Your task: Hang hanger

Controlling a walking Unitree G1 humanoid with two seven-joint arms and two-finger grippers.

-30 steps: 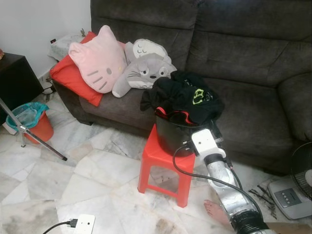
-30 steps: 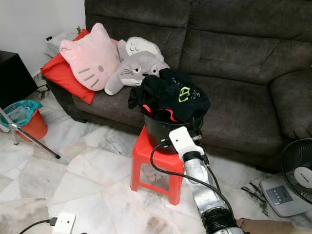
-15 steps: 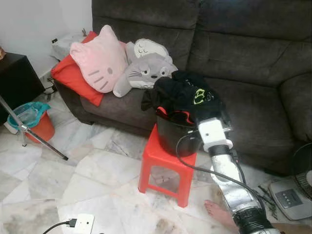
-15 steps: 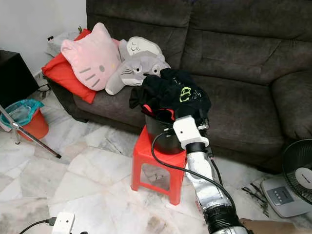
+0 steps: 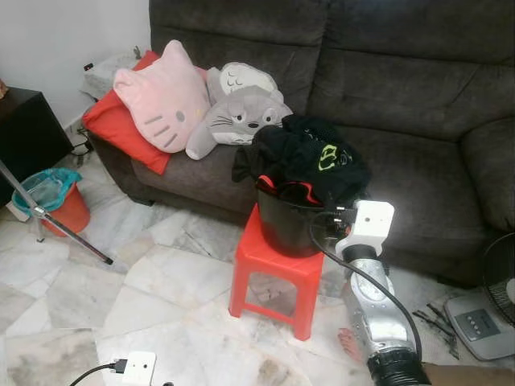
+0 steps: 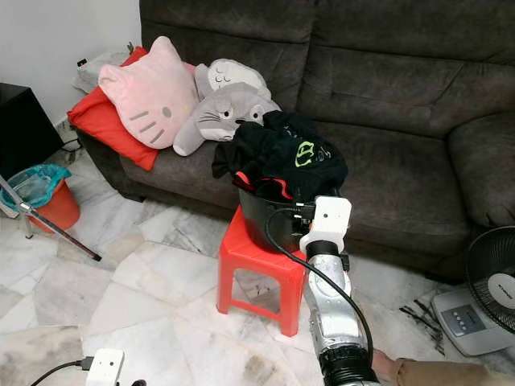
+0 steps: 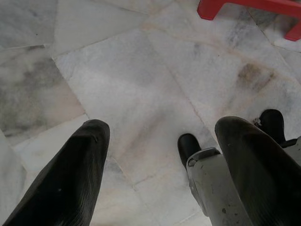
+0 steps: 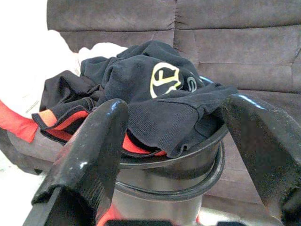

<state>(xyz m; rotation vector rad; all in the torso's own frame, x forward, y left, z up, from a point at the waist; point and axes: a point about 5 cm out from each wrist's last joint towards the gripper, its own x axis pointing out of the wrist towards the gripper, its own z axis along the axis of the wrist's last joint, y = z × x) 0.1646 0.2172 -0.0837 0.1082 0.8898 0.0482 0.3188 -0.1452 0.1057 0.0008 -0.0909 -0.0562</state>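
Your right gripper is up by the black bucket on the red stool, jaws wide apart and holding nothing, with the dark clothes at about 12 o'clock from it. I can't spot a hanger, so I think you are at the reach-in step. Next, move into the pile and feel for the hanger; your left gripper hangs apart over the floor.

- A home living room — a dark grey fabric sofa runs along the wall.
- A pink cat-face cushion, a grey plush toy and a red pillow lie on it.
- Marble floor tiles, a red plastic stool bearing a black bucket of clothes.
- A standing fan and a small orange bin — household clutter.
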